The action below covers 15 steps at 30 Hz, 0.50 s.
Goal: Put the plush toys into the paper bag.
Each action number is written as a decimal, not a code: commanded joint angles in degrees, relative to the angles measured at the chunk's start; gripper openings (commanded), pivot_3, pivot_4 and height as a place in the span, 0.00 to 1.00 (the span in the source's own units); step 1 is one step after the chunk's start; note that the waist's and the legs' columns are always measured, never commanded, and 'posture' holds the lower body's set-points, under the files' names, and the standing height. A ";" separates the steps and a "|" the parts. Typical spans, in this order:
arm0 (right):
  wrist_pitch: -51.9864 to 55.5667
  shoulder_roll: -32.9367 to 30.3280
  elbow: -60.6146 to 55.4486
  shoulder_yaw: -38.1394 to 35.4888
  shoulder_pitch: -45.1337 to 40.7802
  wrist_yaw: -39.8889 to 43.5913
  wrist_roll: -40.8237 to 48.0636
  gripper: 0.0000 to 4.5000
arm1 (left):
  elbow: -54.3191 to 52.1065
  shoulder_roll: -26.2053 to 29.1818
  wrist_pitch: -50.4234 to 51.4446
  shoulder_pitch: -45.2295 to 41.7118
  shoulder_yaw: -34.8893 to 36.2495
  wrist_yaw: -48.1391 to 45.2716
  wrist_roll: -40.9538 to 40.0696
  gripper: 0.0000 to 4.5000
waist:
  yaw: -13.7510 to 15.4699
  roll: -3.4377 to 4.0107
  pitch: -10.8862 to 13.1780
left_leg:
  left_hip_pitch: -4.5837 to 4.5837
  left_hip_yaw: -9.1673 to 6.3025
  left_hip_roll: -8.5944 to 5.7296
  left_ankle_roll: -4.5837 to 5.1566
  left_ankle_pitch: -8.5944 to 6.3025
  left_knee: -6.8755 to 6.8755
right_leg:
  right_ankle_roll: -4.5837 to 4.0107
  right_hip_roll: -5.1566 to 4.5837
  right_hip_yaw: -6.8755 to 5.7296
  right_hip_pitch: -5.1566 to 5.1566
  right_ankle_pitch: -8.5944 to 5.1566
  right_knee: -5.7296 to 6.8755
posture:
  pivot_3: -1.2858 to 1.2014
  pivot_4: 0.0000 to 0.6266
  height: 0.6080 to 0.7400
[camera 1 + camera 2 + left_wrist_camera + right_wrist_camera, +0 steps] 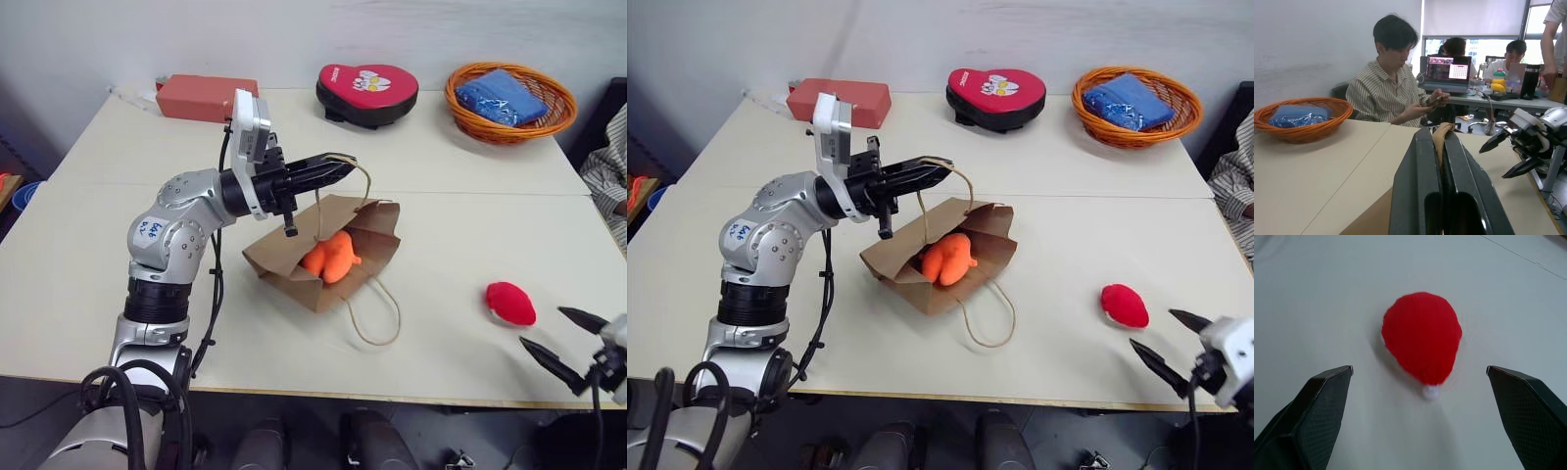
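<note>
One handle of the brown kraft paper bag (328, 253) is held pinched in the left gripper (338, 172) to keep its mouth open around the orange plush toy (331, 257), while the red plush toy (510, 303) is approached on the table by the spread right gripper (560, 336).

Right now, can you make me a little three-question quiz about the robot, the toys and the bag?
1. True or false: the fuzzy orange plush toy lies inside the brown paper bag.
2. Which pincer pinches the bag's cord handle: A left, B right?
3. Fill in: the small red plush toy lies on the ____.

Key: 1 true; 2 A; 3 table.
</note>
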 commanded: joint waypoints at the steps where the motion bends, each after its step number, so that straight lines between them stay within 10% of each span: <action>1: 1.59 -3.12 1.08 4.35 -3.14 -0.43 -2.67 0.99 | -2.10 0.03 -0.91 -0.80 0.61 0.34 -0.31 0.00 | 0.61 0.00 0.00 | -0.03 0.00 0.00 0.00 0.00 0.00 | 0.00 0.00 0.00 -0.02 0.00 -0.02 | 0.52 0.24 1.00; 5: 2.73 -4.83 8.07 8.86 -11.19 -3.06 -5.48 0.86 | -2.41 0.26 -0.88 -0.45 0.38 0.49 -0.09 0.00 | 1.11 -0.01 0.01 | -0.14 -0.01 -0.01 0.01 -0.01 0.08 | 0.00 -0.03 -0.03 -0.04 0.00 -0.09 | 0.52 0.24 1.00; 15: 0.02 -5.11 12.83 10.33 -17.36 -1.04 -3.74 0.14 | -4.18 0.59 -0.45 0.71 0.44 1.40 -0.34 0.00 | 1.63 -0.02 0.01 | -0.32 -0.17 -0.01 0.02 -0.01 0.18 | 0.00 -0.06 -0.23 -0.08 0.00 -0.17 | 0.52 0.24 1.00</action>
